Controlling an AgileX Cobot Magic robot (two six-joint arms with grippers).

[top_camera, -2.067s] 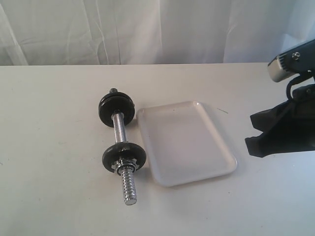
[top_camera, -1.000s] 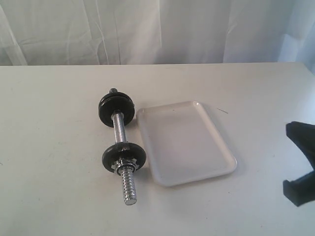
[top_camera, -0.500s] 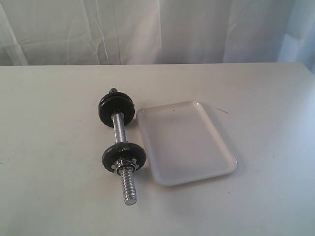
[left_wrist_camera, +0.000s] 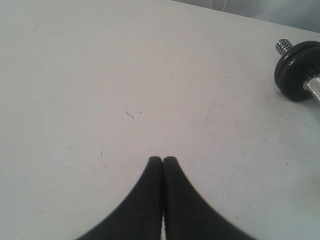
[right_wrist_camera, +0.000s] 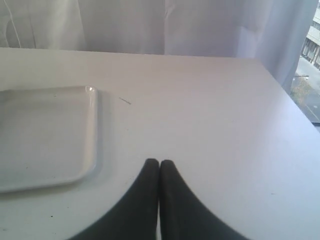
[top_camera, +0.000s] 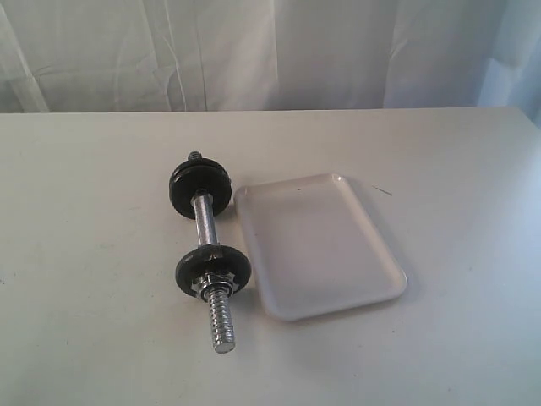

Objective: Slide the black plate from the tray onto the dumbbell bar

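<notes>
The tray [right_wrist_camera: 45, 135] and the dumbbell bar [left_wrist_camera: 314, 88] run off wrist-view edges.

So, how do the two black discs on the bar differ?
The far disc looks thicker, the near disc thinner. Beyond the near disc a long threaded end sticks out; beyond the far disc only a short stub. Both are black, round, on the dumbbell bar.

The left gripper [left_wrist_camera: 162, 161] and right gripper [right_wrist_camera: 159, 163] have smooth matte-black fingers [left_wrist_camera: 142, 200] tapering to rounded tips.
</notes>
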